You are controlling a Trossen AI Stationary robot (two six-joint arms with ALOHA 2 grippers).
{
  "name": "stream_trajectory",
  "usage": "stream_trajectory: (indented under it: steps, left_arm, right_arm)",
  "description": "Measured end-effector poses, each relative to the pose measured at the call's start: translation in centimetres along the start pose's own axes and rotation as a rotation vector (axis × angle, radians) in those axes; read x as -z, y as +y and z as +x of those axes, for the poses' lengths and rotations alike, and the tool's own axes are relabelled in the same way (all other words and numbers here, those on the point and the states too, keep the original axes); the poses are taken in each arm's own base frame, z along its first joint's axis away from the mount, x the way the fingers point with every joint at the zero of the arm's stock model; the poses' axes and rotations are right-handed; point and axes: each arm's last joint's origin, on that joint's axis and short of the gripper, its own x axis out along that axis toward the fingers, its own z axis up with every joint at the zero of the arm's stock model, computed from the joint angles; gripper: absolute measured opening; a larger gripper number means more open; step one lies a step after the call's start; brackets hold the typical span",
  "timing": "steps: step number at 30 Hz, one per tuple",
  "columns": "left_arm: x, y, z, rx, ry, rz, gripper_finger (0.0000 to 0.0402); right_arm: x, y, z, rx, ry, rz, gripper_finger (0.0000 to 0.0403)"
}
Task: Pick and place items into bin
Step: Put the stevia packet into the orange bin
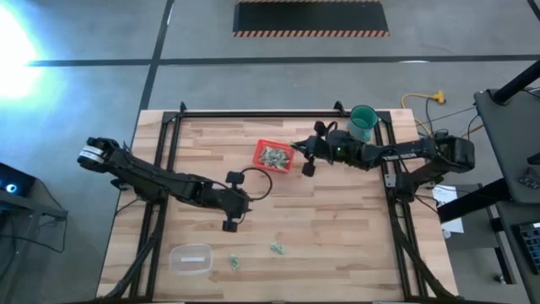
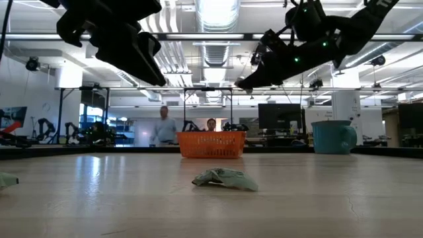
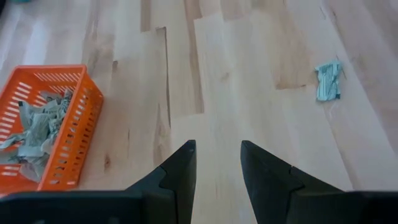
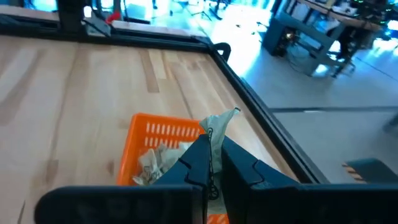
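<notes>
The red tray [image 1: 272,156] stands far of the table's middle and holds several pale-green and white pieces [image 3: 37,127]. My right gripper [image 4: 214,163] hovers over the tray's right edge [image 1: 297,149], shut on one crumpled piece [image 4: 219,127]. My left gripper [image 3: 217,163] is open and empty above bare wood near the table's middle [image 1: 239,209]. Two loose pieces lie on the wood toward the near edge, one [image 1: 276,248] to the right of the other [image 1: 234,263]. The first of them also shows in the left wrist view [image 3: 328,81] and in the low view [image 2: 225,178]. My right gripper pinches the crumpled piece between its two fingers. The piece's upper part [image 4: 221,121] sticks out past the fingertips [image 4: 200,149]. The piece is lifted clear, above the tray's right side [image 4: 163,129].
A teal cup [image 1: 363,122] stands at the far right corner. A clear rounded container [image 1: 191,257] lies near the front left. A black frame [image 1: 253,113] rims the table. People show in the room beyond the table [image 2: 164,127].
</notes>
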Motion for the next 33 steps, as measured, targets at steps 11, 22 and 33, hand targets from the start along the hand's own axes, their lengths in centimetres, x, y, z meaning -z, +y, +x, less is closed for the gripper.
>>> stream_trajectory:
  steps: [11, 22, 33]
  left_arm:
    - [0.4, -0.5, 1.8, -0.001, 0.036, 0.019, 0.0109]
    - [0.4, -0.5, 1.8, -0.001, 0.043, 0.019, 0.0109]
    - [0.4, -0.5, 1.8, -0.001, 0.043, 0.015, 0.0109]
  right_arm:
    - [3.0, -1.4, 3.7, -0.012, -0.011, -0.005, 0.0018]
    - [4.6, -2.0, 8.0, -0.051, 0.072, 0.06, 0.0018]
    - [4.4, -2.1, 7.7, -0.057, 0.109, 0.068, 0.0096]
